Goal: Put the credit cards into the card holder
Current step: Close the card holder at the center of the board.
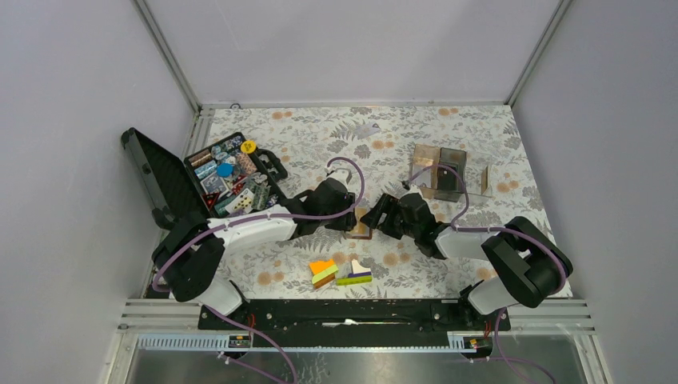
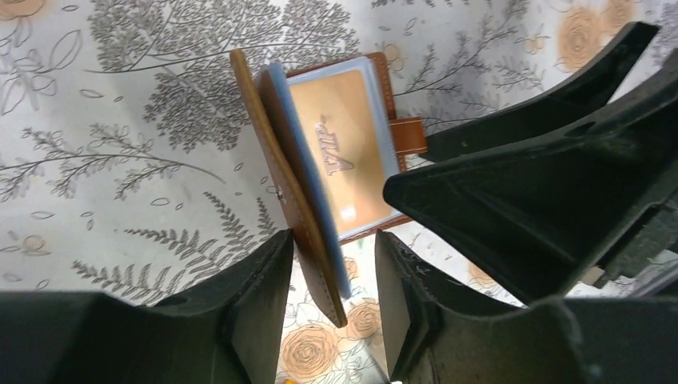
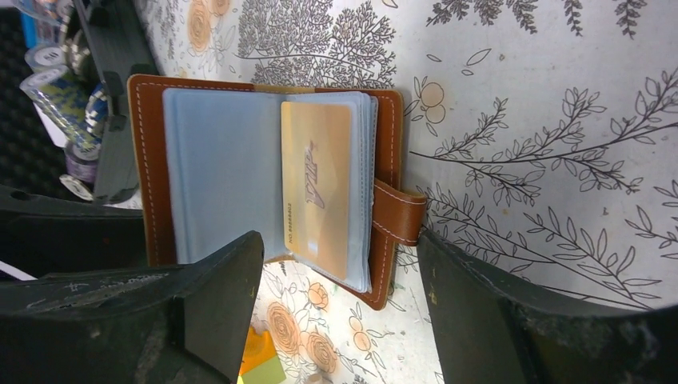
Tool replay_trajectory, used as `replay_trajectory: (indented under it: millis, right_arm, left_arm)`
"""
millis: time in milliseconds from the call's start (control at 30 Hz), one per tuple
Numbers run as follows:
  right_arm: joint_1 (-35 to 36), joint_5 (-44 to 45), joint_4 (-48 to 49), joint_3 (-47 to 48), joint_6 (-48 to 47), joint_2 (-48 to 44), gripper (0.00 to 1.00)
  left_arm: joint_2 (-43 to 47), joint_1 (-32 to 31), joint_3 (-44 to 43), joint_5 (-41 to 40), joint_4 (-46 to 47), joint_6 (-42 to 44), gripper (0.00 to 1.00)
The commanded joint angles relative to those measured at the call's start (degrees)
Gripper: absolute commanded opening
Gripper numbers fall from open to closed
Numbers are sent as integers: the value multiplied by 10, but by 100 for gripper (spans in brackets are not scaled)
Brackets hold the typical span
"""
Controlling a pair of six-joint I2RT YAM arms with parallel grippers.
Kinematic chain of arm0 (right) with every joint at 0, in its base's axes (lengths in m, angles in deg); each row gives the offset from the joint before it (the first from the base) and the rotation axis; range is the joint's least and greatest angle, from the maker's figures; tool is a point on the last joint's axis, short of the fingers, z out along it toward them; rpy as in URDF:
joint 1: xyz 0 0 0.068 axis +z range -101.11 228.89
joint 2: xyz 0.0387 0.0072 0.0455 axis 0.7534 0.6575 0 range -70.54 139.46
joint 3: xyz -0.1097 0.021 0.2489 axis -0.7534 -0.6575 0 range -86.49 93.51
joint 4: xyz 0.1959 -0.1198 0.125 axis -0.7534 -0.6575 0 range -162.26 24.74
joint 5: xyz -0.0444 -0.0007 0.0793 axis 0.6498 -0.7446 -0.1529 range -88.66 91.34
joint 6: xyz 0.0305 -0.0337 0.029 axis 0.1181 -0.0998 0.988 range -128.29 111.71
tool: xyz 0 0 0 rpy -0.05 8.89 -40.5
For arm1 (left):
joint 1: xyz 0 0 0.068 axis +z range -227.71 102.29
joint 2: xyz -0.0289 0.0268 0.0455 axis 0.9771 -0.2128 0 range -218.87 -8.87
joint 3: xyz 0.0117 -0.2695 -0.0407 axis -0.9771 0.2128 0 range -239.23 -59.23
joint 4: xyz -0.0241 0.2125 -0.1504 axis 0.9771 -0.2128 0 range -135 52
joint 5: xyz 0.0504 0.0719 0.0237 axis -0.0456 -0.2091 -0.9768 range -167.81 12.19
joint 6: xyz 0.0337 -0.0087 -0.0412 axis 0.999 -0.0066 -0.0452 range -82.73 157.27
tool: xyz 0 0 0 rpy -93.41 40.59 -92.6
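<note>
Floral cloth [image 1: 480, 136] lies under everything, between grey walls. At the left of the top view we see the black tool case [image 1: 160, 172], its lid open and small parts inside. Toward the centre, the left gripper [image 2: 333, 237] is released: its fingers stand on both sides of the raised front cover of the card holder [image 3: 146, 176], with a gap at one finger. The card holder lies open in the middle of the frame, and a tan credit card [image 3: 316, 184] rests on its inner sleeves. Just right of it, the right gripper [image 3: 337, 238] hangs with its jaws wide apart, grasping nothing. Coloured blocks [image 1: 340, 272] lie at lower centre, and compartment boxes [image 1: 448, 172] stand at upper right.
</note>
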Motion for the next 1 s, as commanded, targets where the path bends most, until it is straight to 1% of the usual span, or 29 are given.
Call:
replay_trajectory:
  millis: [0, 200, 267, 333, 500, 667, 800, 967]
  right_arm:
    - [-6, 7, 6, -40, 48, 7, 79]
    - [-12, 13, 40, -71, 72, -6, 82]
    - [-13, 18, 43, -78, 76, -13, 84]
    - [-16, 23, 42, -83, 77, -20, 84]
    - [-23, 49, 18, -100, 81, -53, 84]
    - [-30, 73, -18, -104, 68, -97, 86]
    - [-30, 47, -17, -92, 45, -100, 83]
    - [-30, -27, -5, -55, 8, -71, 74]
  left_arm:
    - [11, -6, 11, 32, 96, -13, 44]
    - [-5, -7, 22, 49, 143, -9, 43]
    - [-19, -6, 28, 54, 156, -12, 39]
    - [-31, -7, 38, 77, 174, -16, 34]
    - [-54, -7, 61, 86, 212, -27, 27]
    - [-67, -7, 78, 97, 247, -37, 24]
    - [-70, -7, 86, 103, 257, -42, 22]
    - [-70, -6, 110, 114, 271, -49, 25]
